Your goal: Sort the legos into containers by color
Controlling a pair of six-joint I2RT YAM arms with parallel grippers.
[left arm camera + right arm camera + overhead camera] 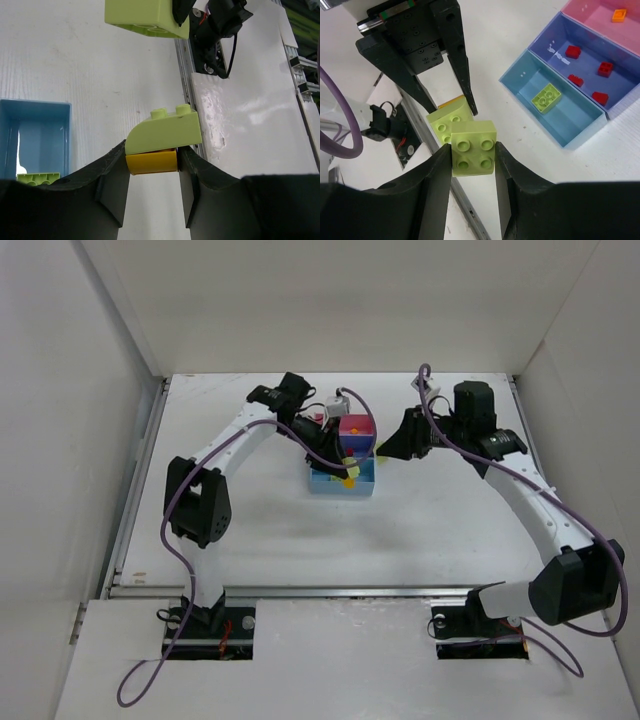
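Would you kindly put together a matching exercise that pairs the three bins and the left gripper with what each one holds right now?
Column one:
1. pink bin
2. dark blue bin
3. light blue bin
4. left gripper

Column two:
A. red bricks
B. lone lime brick
C. curved lime brick stacked on a yellow brick
D. orange brick

Pairs: 1-D, 2-A, 3-B, 4-C
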